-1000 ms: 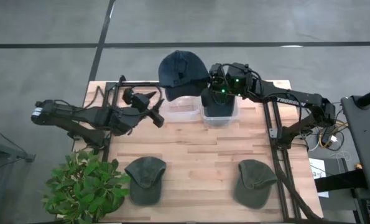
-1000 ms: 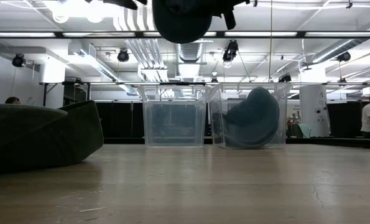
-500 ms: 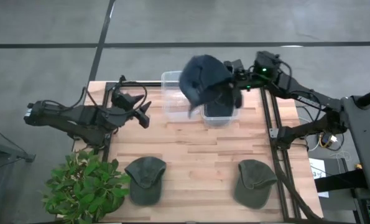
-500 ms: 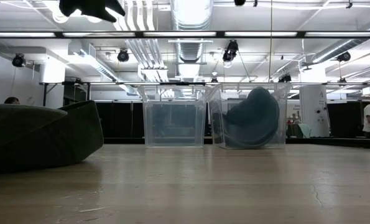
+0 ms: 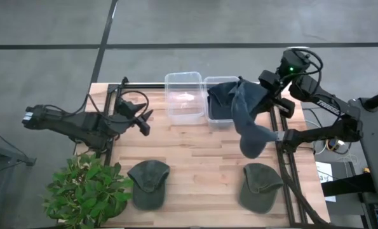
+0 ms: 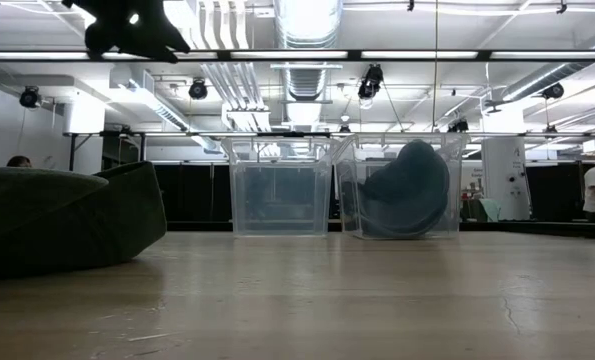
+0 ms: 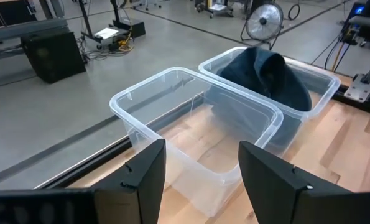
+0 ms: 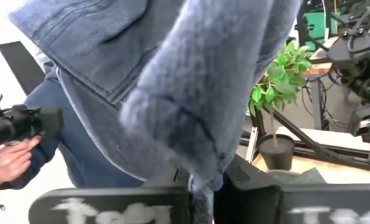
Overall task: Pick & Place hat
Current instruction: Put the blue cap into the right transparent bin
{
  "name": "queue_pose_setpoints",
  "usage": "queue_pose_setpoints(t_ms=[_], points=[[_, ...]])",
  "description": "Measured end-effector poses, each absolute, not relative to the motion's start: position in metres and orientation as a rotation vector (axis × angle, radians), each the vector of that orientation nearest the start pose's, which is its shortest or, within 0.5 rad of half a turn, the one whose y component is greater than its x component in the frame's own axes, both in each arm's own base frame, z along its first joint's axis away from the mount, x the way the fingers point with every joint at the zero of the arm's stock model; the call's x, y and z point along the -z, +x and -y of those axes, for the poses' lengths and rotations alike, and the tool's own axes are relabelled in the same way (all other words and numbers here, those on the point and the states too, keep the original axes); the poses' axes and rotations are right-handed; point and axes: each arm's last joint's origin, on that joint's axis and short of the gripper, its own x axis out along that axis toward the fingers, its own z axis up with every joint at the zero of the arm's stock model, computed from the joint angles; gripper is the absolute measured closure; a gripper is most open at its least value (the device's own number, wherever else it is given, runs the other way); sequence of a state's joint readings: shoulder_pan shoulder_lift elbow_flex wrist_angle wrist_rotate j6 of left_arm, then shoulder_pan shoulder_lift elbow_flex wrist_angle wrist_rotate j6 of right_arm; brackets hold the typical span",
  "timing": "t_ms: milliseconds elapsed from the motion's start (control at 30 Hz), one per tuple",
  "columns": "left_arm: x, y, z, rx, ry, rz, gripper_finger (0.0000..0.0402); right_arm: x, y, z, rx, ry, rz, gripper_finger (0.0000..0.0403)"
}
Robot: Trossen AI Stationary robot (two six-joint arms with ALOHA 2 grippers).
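Note:
A blue hat (image 5: 249,121) hangs over the table's right part with my right gripper (image 5: 263,97) shut on it; the right wrist view is filled with its cloth (image 8: 191,74). Two clear bins stand at the far edge: the left one (image 5: 183,95) is bare inside, and the right one (image 5: 222,105) holds another dark blue hat (image 7: 272,74). My left gripper (image 5: 142,121) stands open at the table's left side, pointing toward the bins and touching nothing; it also shows in its wrist view (image 7: 197,180). Two green hats (image 5: 148,182) (image 5: 261,184) lie flat near the front edge. My right gripper pinches a fold of the blue hat's cloth (image 8: 200,182) between its two fingers. The fingers come about level from the table's right side. The hat is lifted clear of the table and bins and hangs slack below and beside the fingers.
A potted plant (image 5: 87,191) stands at the near left corner. Black frame rails (image 5: 284,159) run along the table's right side. Bare wood lies between the bins and the green hats. A person's hand with a dark device (image 8: 10,158) shows beyond the table.
My right gripper has swung the blue hat from above the left bin toward the table's right edge, turning as it went; the hat now hangs beyond the right bin. My left gripper has drawn back toward the table's left edge and sunk a little, still open.

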State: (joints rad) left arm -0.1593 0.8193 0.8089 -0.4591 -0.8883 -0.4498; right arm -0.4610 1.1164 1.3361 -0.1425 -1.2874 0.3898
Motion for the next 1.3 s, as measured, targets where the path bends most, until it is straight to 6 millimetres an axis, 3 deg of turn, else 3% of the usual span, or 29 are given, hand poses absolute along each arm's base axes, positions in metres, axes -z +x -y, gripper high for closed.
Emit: queue_pose_setpoints(t_ms=[167, 333, 600, 900, 1133, 1300], points=[[-0.314, 0.160, 0.003, -0.782, -0.206, -0.208, 0.0207, -0.462, 0.192, 0.064, -0.796, 0.294, -0.091, 0.0390], [-0.315, 0.159, 0.003, -0.780, -0.208, -0.198, 0.0207, -0.456, 0.205, 0.076, -0.495, 0.370, -0.065, 0.0390], [-0.315, 0.159, 0.003, -0.780, -0.211, -0.196, 0.0207, -0.415, 0.233, 0.114, 0.094, 0.561, -0.201, 0.0390], [-0.316, 0.159, 0.003, -0.764, -0.226, -0.190, 0.0207, -0.377, 0.247, 0.150, 0.314, 0.746, -0.324, 0.0390], [-0.316, 0.159, 0.003, -0.764, -0.224, -0.191, 0.0207, -0.348, 0.238, 0.163, 0.559, 0.828, -0.508, 0.0390], [-0.316, 0.159, 0.003, -0.757, -0.223, -0.195, 0.0207, -0.348, 0.219, 0.166, 0.672, 0.833, -0.530, 0.0390]])
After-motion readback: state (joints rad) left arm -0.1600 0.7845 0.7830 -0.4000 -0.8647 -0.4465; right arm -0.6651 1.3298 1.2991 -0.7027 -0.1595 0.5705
